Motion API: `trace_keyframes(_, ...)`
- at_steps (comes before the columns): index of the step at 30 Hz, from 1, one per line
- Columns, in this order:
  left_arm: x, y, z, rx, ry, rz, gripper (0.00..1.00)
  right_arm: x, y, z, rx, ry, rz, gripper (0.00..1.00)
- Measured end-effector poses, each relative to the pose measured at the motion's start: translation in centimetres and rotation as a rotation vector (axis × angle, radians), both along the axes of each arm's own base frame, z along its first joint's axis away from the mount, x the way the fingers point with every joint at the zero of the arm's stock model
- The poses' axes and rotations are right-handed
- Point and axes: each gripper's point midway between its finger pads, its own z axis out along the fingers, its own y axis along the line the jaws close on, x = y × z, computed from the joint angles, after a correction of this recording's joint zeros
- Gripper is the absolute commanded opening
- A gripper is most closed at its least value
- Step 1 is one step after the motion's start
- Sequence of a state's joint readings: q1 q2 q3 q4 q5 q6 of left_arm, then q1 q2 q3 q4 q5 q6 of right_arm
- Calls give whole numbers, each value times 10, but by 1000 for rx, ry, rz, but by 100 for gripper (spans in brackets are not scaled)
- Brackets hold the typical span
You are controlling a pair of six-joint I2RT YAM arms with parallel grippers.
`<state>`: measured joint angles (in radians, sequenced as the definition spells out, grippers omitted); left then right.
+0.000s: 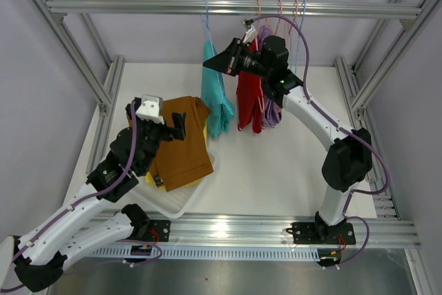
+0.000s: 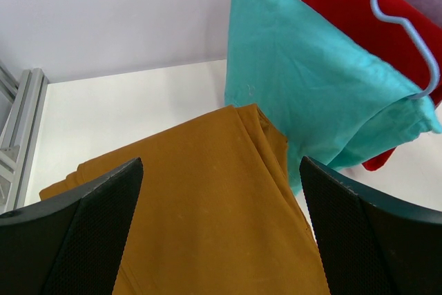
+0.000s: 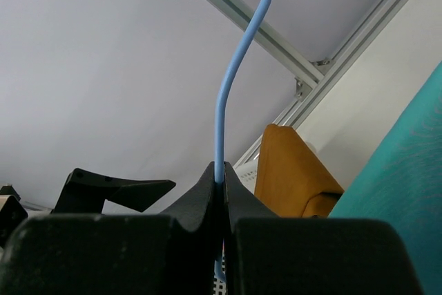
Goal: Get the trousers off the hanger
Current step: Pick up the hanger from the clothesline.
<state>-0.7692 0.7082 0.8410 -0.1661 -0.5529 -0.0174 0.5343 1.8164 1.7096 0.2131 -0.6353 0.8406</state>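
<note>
**Obs:** What does the overhead view give you that the wrists don't?

**Me:** The layout. The rail [image 1: 235,8] runs across the far side. The teal trousers [image 1: 215,98], red trousers [image 1: 247,101] and lilac trousers [image 1: 271,112] hang below it, left to right. The brown trousers [image 1: 181,146] lie flat in the white tray [image 1: 176,202], over a sliver of yellow trousers [image 1: 150,179]. Only the overhead view shows the yellow.

**Obs:** And the wrist views?

**Me:** The right wrist shows the grip. My right gripper [image 3: 222,177] has its fingers pressed together on the side arm of the blue hanger [image 3: 228,88]. From above, that pinch is too small to read. In the left wrist view my left gripper [image 2: 221,240] is spread wide with nothing between the fingers. It is over the brown cloth, and does not touch it.

**Obs:** What stands in the way?

**Me:** The red pair hangs just beside the teal, partly behind it from the left wrist. My right arm crosses in front of the red and lilac pairs and hides their tops. More hanger hooks crowd the rail to the right.

**Obs:** How do the pairs lie?

**Me:** The teal pair is on the blue hanger with its long axis straight down from the rail. Its lower end is near the brown pair's far corner, and contact there is unclear. The brown pair's long axis runs far to near, with the near end angled slightly right.
</note>
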Motion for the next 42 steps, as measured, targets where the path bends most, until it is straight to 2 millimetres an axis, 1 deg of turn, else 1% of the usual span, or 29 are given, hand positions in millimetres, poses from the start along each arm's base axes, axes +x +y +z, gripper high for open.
trace_keyframes(3, 1, -1, -1, 2, 2, 0, 99, 0, -6, 3, -3, 2, -1, 0)
trace_keyframes(7, 1, -1, -2, 6, 6, 0, 100, -2, -12, 15, 12, 7, 4, 0)
trace_keyframes(13, 1, -1, -2, 7, 7, 0, 99, -6, -13, 23, 39, 44, 13, 0)
trace_keyframes(36, 1, -1, -2, 7, 7, 0, 100, -10, -17, 39, 66, 61, -6, 0)
trace_keyframes(37, 1, -1, -2, 7, 7, 0, 99, -10, -18, 42, 66, 43, -11, 0)
trace_keyframes(39, 1, -1, -2, 7, 7, 0, 99, -7, -25, 64, 91, -24, -40, 0)
trace_keyframes(41, 1, -1, -2, 7, 7, 0, 99, -4, -39, 91, 121, -90, -81, 0)
trace_keyframes(42, 1, -1, -2, 7, 7, 0, 99, -5, -47, 99, 128, -108, -99, 0)
